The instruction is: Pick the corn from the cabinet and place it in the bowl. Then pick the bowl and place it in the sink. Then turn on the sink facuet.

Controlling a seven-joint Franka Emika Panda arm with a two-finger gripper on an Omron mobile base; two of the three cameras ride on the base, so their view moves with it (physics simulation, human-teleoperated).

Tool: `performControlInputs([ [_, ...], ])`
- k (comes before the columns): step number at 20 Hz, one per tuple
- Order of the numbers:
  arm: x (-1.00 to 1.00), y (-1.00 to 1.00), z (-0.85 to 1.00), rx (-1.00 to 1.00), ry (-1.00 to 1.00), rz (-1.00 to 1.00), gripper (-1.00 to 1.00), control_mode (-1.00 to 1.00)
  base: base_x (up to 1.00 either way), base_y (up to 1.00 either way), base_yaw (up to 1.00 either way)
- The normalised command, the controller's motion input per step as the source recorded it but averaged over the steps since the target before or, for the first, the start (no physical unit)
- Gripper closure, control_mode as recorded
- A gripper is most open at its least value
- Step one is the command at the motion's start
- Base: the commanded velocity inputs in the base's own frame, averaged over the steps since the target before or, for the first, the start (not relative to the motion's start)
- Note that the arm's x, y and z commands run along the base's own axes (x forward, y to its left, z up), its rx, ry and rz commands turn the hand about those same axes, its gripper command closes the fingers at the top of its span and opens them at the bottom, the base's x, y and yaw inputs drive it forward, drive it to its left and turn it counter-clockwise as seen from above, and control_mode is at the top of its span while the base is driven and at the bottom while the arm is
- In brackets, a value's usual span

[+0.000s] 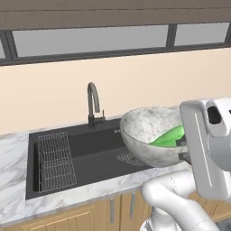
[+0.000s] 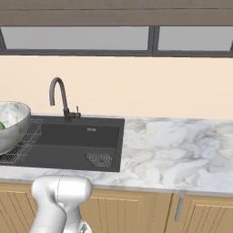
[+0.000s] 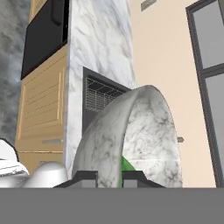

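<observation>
The grey-white marbled bowl [image 1: 146,135] hangs in the air over the right end of the black sink [image 1: 90,151], tilted, with the green corn [image 1: 169,136] lying inside it. My gripper [image 1: 182,149] is shut on the bowl's right rim. In the hand view the bowl [image 3: 144,135] stands edge-on between my fingertips [image 3: 85,177], and a sliver of corn [image 3: 127,166] shows inside. In the right base view the bowl [image 2: 11,123] juts in at the left edge. The dark gooseneck sink faucet [image 1: 93,103] stands behind the basin, left of the bowl. The cabinet is below the counter.
A wire rack [image 1: 54,162] fills the sink's left part, and a drain grate [image 2: 100,159] lies at its front right. Marble counter [image 2: 173,145] stretches to the right of the sink. Wooden base cupboards [image 2: 136,209] run below, and a window [image 1: 90,40] sits above the wall.
</observation>
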Motion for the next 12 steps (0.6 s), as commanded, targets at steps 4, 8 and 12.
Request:
performControlInputs([
  [4, 0.0, 0.0, 0.0, 0.0, 0.0, 0.0, 1.0, 1.0, 0.47, -0.27, 0.0],
  [8, 0.0, 0.0, 0.0, 0.0, 0.0, 0.0, 1.0, 1.0, 0.33, -0.23, 0.0],
  [12, 0.0, 0.0, 0.0, 0.0, 0.0, 0.0, 1.0, 1.0, 0.35, -0.16, 0.07],
])
